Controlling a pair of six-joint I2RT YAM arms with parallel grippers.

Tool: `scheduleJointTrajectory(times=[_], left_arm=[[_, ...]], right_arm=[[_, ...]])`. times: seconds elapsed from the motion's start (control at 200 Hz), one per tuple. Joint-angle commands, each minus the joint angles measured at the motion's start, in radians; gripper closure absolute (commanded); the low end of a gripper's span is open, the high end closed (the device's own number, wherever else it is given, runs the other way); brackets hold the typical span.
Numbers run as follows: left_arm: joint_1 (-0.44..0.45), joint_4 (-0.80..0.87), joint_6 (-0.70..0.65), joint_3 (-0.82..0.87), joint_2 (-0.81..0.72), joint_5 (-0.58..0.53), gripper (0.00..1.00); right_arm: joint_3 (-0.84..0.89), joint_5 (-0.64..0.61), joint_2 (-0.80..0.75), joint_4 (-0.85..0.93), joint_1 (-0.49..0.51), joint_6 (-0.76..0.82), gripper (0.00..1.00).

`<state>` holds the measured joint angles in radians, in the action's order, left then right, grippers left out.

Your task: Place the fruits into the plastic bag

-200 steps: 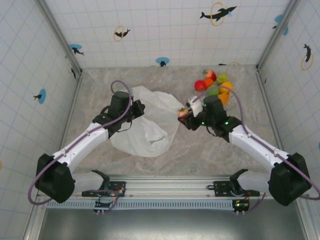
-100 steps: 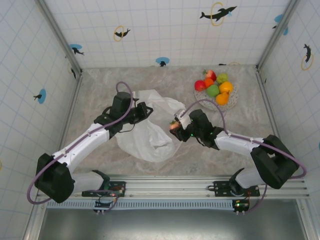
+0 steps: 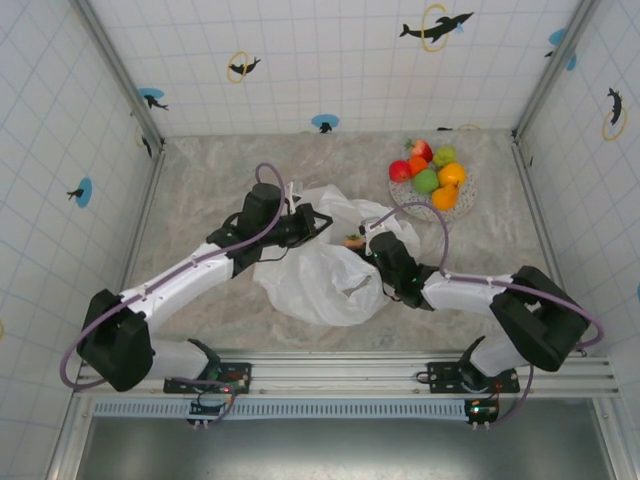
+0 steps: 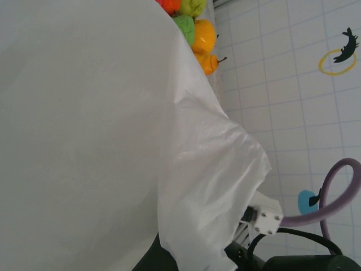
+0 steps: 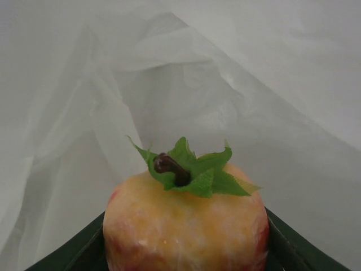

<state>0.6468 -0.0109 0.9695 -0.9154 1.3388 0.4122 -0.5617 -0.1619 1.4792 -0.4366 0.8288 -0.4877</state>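
Observation:
My right gripper (image 3: 353, 243) is shut on a yellow-red fruit (image 5: 186, 226) with a green leaf top. It holds the fruit (image 3: 352, 240) at the raised mouth of the plastic bag (image 3: 318, 282), and white film surrounds it in the right wrist view. The dark fingers (image 5: 67, 257) flank the fruit on both sides. My left gripper (image 3: 315, 222) is shut on the bag's upper edge and holds it up. The bag's film (image 4: 101, 130) hides its jaws in the left wrist view. Several more fruits (image 3: 428, 176), red, orange and green, sit heaped on the plate (image 3: 397, 190).
The speckled plate stands at the back right near the tiled wall, and its fruits (image 4: 197, 34) show past the bag. The right arm's purple cable (image 3: 420, 212) loops between bag and plate. Bare marbled table (image 3: 200, 190) lies to the left of the bag.
The right gripper has lowered the fruit to the bag's mouth. The left gripper has moved right, pulling the bag's edge up and over.

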Motion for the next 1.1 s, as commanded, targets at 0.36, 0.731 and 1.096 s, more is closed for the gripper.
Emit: scheduleJointTrajectory(times=[0.36,0.731,1.096], left_arm=[[0.004,-0.023,-0.065,-0.036,0.037,-0.001,1.0],[-0.001,0.011,-0.125,-0.045,0.016,-0.051,1.0],[-0.086,0.099,-0.217,0.002,-0.055,-0.169,1.0]], right_arm=[[-0.204,0.086,0.25,-0.137,0.022,-0.371,0.4],[-0.263,0.252,0.251,-0.139,0.02,-0.3,0.17],[-0.218,0.198,0.091,0.096,0.007,-0.138,0.19]])
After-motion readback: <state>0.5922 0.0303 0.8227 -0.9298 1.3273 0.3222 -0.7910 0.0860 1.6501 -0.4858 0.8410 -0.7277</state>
